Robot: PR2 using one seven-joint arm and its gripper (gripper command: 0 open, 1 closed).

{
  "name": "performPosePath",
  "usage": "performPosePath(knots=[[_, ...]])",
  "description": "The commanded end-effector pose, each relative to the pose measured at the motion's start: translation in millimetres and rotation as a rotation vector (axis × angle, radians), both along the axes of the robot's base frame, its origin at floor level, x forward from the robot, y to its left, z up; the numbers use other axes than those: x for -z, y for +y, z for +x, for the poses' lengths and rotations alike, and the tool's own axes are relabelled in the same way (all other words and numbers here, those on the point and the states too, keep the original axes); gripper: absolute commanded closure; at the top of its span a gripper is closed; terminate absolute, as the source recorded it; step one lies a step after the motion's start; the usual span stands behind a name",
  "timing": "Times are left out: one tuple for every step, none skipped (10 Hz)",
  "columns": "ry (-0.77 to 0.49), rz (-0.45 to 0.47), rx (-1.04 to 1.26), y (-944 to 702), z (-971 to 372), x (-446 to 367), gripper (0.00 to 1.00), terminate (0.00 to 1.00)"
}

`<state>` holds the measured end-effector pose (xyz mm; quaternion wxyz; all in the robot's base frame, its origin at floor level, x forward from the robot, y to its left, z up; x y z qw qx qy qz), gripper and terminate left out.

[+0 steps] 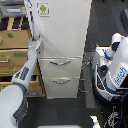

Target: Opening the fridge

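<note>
The fridge is a tall white unit in the middle of the exterior view. Its large upper door carries a small green-and-white sticker near the top left. Below the door are two drawers, each with a curved silver handle. My grey-and-white arm rises from the lower left corner, and my gripper is against the left edge of the upper door, just above the drawers. At this size I cannot make out how the fingers stand or whether they hold the door's edge.
A tan wooden drawer cabinet stands directly left of the fridge, close behind my arm. On the exterior view's right is a white-and-blue robot with cables on the dark floor beside it.
</note>
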<state>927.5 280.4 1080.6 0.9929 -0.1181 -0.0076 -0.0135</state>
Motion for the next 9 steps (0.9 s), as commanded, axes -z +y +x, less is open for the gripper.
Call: performPosePath(knots=[[0.025,-0.021,0.071,-7.1,-0.1,13.1,1.0,0.0],[0.029,-0.023,0.067,-4.5,2.4,15.9,1.0,0.0],[0.031,-0.023,0.068,-4.3,2.6,17.0,1.0,0.0],[0.034,-0.023,0.073,-4.7,2.7,19.2,1.0,0.0],[0.035,-0.023,0.07,-2.6,2.0,20.5,1.0,0.0],[0.034,-0.024,0.07,-2.6,1.8,20.7,1.0,0.0],[0.035,-0.025,0.071,-3.1,1.7,21.2,1.0,0.0],[0.036,-0.024,0.071,-3.2,0.5,23.2,1.0,0.0],[0.038,-0.022,0.073,-3.9,-0.7,24.5,1.0,0.0]])
